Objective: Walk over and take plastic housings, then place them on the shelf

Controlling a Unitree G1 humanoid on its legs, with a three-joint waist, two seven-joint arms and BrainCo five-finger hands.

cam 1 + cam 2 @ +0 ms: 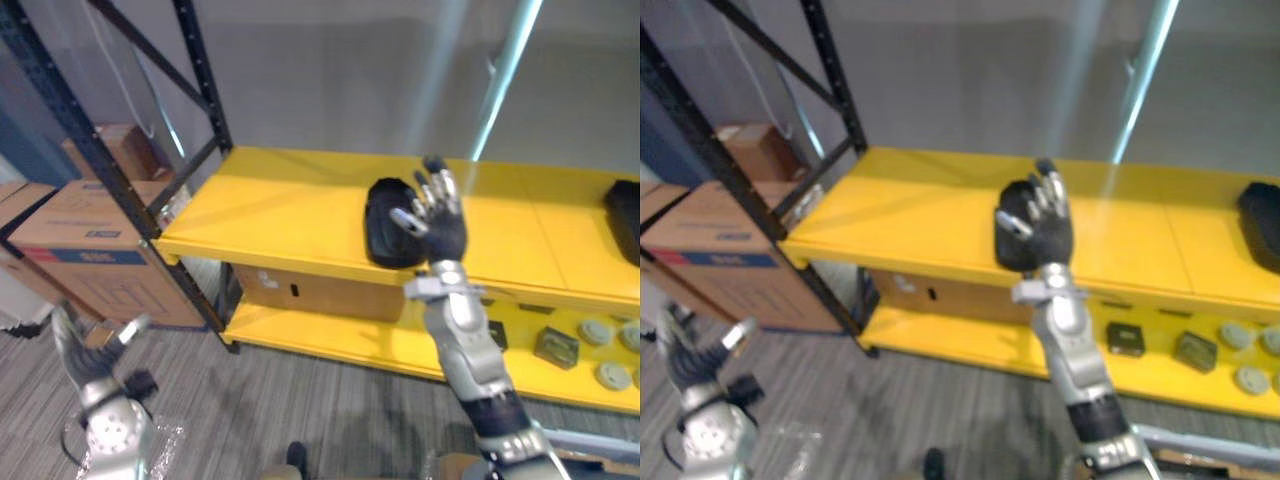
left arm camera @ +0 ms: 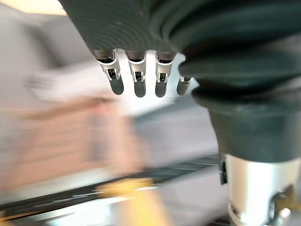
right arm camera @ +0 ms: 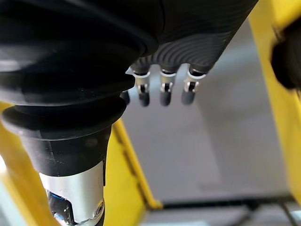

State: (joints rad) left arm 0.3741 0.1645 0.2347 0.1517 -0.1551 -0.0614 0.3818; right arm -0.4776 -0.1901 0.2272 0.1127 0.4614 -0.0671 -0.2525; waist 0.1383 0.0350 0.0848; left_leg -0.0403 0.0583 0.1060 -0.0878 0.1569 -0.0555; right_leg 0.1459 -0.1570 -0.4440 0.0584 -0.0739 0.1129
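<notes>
The yellow shelf [image 1: 300, 210] runs across the scene, with cardboard boxes [image 1: 90, 250] on the floor to its left. One black plastic housing [image 1: 383, 230] lies on the upper level near the front edge, and a second housing [image 1: 625, 215] lies at the far right. The right hand [image 1: 440, 230] is raised just in front of the first housing, its fingers loose and gripping nothing; whether they touch it is unclear. The left hand [image 1: 85, 360] hangs low on the left, its fingers spread and empty. The grasp is still to come. The approach should be made with the fingers kept slack, so the housing is not dragged off the edge.
</notes>
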